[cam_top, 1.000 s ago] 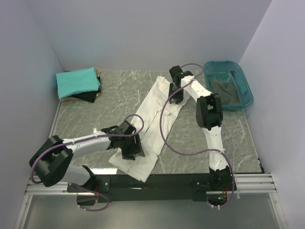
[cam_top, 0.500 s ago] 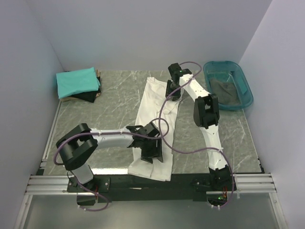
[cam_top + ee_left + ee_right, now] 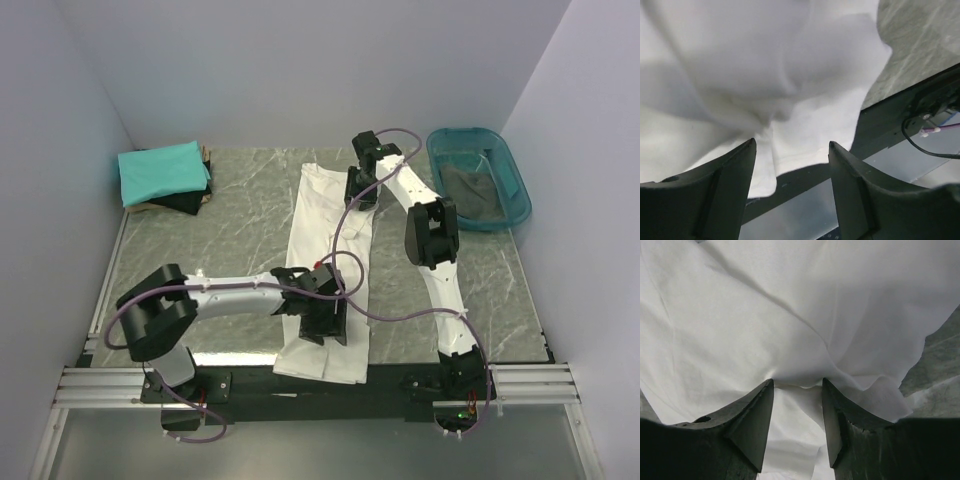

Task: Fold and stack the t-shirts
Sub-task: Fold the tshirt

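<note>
A white t-shirt (image 3: 325,225), folded into a long strip, lies down the middle of the table, and its near hem hangs over the front edge. My left gripper (image 3: 322,322) rests on its near end. In the left wrist view that gripper (image 3: 792,145) is open, its tips against the white cloth (image 3: 765,75). My right gripper (image 3: 360,195) is on the far end. The right wrist view shows that gripper (image 3: 797,382) open too, its tips pressed into the puckered cloth (image 3: 790,315). A folded teal t-shirt (image 3: 160,170) lies on a black one (image 3: 185,203) at the far left.
A translucent teal tub (image 3: 510,190) with grey cloth (image 3: 470,190) inside stands at the far right. The table's dark front rail (image 3: 420,375) runs below the shirt's hem. Purple cables loop from both arms over the shirt.
The left gripper has swung the white shirt from a slant to nearly straight. The left gripper dragged the near end to the right, and the far end shifted slightly left with the right gripper.
</note>
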Robot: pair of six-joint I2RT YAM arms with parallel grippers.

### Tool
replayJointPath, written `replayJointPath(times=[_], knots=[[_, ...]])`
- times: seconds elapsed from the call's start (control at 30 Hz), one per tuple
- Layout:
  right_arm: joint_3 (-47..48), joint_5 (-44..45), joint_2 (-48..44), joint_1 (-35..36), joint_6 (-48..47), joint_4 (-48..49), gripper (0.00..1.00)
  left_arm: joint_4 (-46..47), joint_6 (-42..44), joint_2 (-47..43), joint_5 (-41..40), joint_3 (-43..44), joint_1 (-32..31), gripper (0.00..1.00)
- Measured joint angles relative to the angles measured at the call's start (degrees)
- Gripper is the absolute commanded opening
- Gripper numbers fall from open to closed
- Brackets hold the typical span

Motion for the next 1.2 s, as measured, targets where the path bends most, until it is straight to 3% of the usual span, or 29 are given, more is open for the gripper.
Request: replayJointPath(times=[0.2,0.3,0.47,0.6,0.77,0.97,1.2], knots=[[-0.4,-2.9,-0.8,-0.1,-0.6,0.4,0.54,-4.0,-3.5,-11.3,-6.2,-0.5,-0.1,0.74],[-5.0,-4.1,-5.1,-0.1,-1.0,1.5,0.55,-5.7,-5.5,-17.5,-9.5,-1.1,0.3,0.76],[-23.4,-4.8,-23.3,-0.1,-2.4,4.7,0.55,-7.2,-8.5,-27.5,-11.5,-8.5,6.5,0.77],[-38.8,-5.7,-39.3,-0.1,-2.8,7.7,0.55,-9.6,-9.7,-30.7,-11.2,-13.3,13.1,0.76],[-62.2,-6.7,-56.0,2.1,-1.4,11.6,0.55,-11.2,-9.4,-31.1,-10.0,-14.3,13.7,0.76],[-83.8,-6.9,-72.5,11.3,6.7,12.2,0.55,-12.9,-7.0,-33.6,-8.8,-16.8,13.8,0.77],[-95.4,-5.8,-87.3,26.9,23.3,14.3,0.55,-12.0,-5.9,-37.9,-3.7,-23.8,14.1,0.75]])
